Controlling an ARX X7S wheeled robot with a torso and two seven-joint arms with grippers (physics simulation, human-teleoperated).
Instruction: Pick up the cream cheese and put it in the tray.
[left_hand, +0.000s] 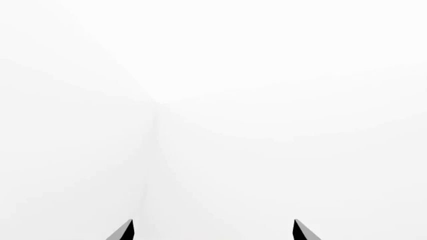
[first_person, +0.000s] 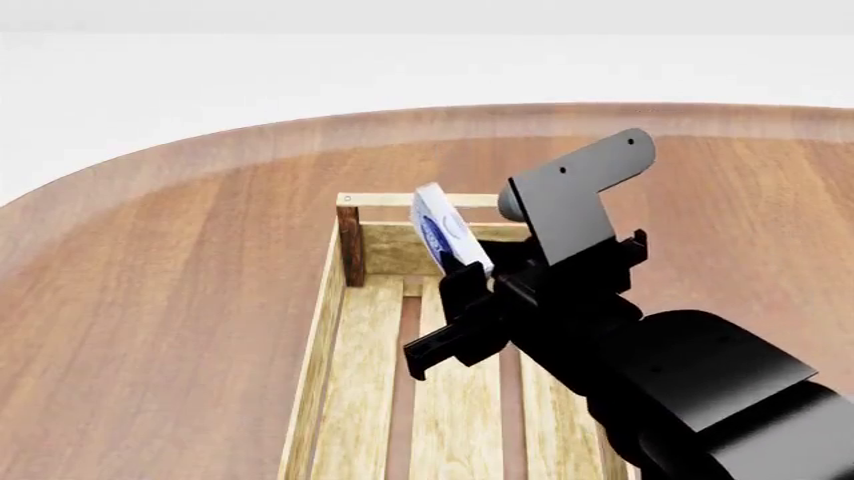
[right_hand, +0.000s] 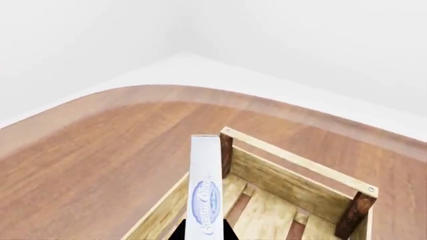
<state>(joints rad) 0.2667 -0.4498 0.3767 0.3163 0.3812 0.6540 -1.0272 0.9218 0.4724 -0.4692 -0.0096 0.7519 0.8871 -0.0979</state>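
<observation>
Cream cheese (first_person: 442, 232) stands on end, pinched by the right gripper (first_person: 461, 272) above the tray (first_person: 324, 330) floor's far end; left fingers (left_hand: 125, 231) are spread, empty.

The cream cheese (first_person: 442, 233) hangs in the right gripper (first_person: 466, 283) above the far end of the tray (first_person: 350, 375), which stands on the table (first_person: 174, 300).
</observation>
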